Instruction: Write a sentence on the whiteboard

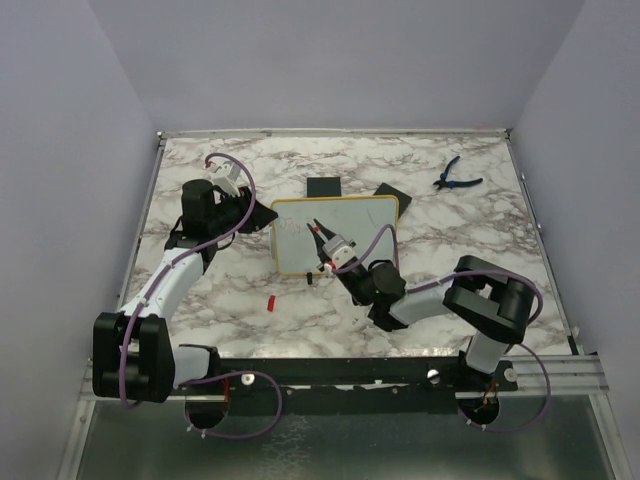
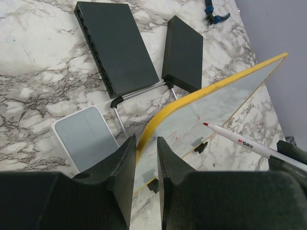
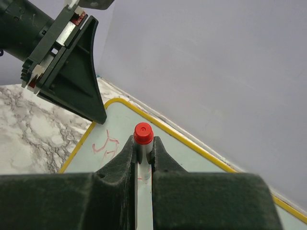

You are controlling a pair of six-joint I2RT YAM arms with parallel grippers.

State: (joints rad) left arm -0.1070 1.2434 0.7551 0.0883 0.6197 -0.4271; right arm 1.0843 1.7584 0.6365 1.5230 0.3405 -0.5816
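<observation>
The whiteboard (image 1: 365,215) stands tilted mid-table, left gripper (image 2: 146,143) clamped on its yellow edge, right gripper (image 3: 144,143) clamped on a red marker (image 2: 240,140); excess pen pressure could pivot it, skewing the sentence (image 3: 108,143).

1. Blue-handled pliers (image 1: 458,177) lie on the marble table (image 1: 480,225) at 2 o'clock, near its far right corner.
2. A flat black box (image 1: 323,187) sits at 12 o'clock, and a second black slab (image 1: 390,193) at 1 o'clock.
3. A small red piece (image 1: 270,301) lies at 8 o'clock.

Bright, even light; soft shadows.
</observation>
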